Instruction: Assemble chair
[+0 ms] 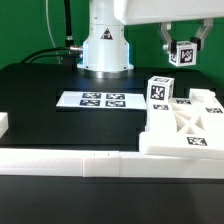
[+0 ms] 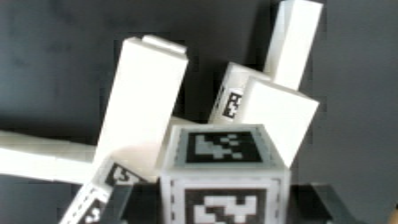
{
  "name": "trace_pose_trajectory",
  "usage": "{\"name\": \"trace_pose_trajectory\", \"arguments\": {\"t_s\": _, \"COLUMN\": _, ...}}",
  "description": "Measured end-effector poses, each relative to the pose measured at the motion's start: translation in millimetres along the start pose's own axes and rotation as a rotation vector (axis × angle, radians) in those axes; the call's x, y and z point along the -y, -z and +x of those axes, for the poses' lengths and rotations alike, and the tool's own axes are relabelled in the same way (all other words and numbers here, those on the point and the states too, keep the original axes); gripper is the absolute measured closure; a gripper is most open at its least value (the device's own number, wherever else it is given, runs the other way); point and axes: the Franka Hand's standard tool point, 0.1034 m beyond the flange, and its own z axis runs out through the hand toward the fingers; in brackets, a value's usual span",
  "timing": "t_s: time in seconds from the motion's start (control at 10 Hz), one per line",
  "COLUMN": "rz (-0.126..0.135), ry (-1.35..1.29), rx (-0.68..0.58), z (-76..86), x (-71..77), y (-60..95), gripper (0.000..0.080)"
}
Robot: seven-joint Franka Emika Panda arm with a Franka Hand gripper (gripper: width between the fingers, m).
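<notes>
- Border rail (image 1: pixel 70 163) nearest camera; marker board (image 1: pixel 99 100) lies behind.
- Chair (image 1: pixel 180 125) sits at exterior view's right.
- Gripper (image 1: pixel 182 47) raised above the chair, clamped on a tagged cube.

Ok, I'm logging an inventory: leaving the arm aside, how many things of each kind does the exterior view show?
Joined chair body: 1
Tagged cube held in the hand: 1
Marker board: 1
Border rail: 1
White block at the exterior view's left edge: 1
Total: 5
</notes>
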Motion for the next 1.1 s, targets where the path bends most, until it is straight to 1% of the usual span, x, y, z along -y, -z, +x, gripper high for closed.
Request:
{"name": "trace_pose_trajectory", "arguments": {"t_s": 0.1, "rz": -0.013, "ry": 0.028, "rx": 0.002, "z": 20.2, "x": -1.5, "y": 1.5, "gripper": 0.0515}}
{"name": "trace_pose_trajectory", "arguments": {"t_s": 0.2, "rz": -0.027, "ry": 0.046, "rx": 0.007, "z": 34.3, "x": -0.6, "y": -0.4, "gripper": 0.0515}}
{"name": "trace_pose_trajectory", "arguments": {"t_s": 0.7, "rz": -0.029, "ry": 0.036, "rx": 0.004, "z": 34.0, "x": -2.4, "y": -2.8, "gripper": 0.0515}}
{"name": "trace_pose_trajectory", "arguments": {"t_s": 0.9, "rz": -0.025, "ry": 0.016, "rx": -0.003, "z": 43.0, "x": 11.7, "y": -10.1, "gripper": 0.0515}}
{"name": "trace_pose_trajectory", "arguments": {"t_s": 1.1, "rz": -0.031, "ry": 0.026, "rx": -0.015, "z": 51.8, "x": 17.4, "y": -23.4, "gripper": 0.0515}}
